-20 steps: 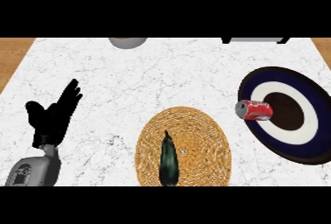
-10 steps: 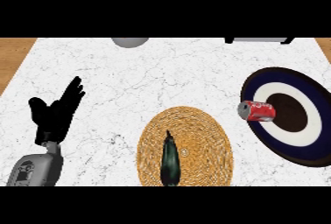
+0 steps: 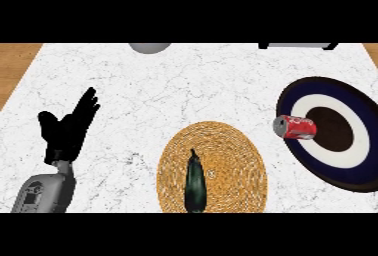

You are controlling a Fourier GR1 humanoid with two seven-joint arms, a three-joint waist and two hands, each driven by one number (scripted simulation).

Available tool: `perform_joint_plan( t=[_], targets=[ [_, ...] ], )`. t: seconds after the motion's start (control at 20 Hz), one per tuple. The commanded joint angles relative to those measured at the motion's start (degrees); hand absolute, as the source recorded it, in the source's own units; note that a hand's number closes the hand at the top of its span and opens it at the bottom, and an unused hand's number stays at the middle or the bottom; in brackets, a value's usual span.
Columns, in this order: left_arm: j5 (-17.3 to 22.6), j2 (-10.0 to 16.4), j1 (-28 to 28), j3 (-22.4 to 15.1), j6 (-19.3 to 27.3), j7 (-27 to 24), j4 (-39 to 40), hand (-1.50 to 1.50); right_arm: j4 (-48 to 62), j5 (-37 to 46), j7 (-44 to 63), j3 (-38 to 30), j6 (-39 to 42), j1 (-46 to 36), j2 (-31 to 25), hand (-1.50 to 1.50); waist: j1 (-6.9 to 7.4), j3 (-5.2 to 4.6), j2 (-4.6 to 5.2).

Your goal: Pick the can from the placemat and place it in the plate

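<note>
Left hand (image 3: 66, 132) is resting open at the view's left over the marble counter (image 3: 184, 85), fingers straight, slightly apart and pointing up, thumb spread, holding nothing; the right hand is not showing. The red can (image 3: 296, 127) is lying on its side well to the right of the fingertips, on the left part of the navy-and-white plate (image 3: 347, 167). The woven round placemat (image 3: 236, 165) is sitting below and right of the fingers, between them and the plate, carrying a dark green cucumber (image 3: 195, 182).
</note>
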Motion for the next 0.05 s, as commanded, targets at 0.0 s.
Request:
perform_joint_plan(
  t=[0.0],
  targets=[
    [1.5, 1.9, -0.3, 1.0, -2.4, 0.5, -0.5, 0.0, 3.6, 1.2, -7.4, 0.9, 9.8, -0.3, -3.9, -1.5, 0.58, 0.04, 0.04]
  ],
)
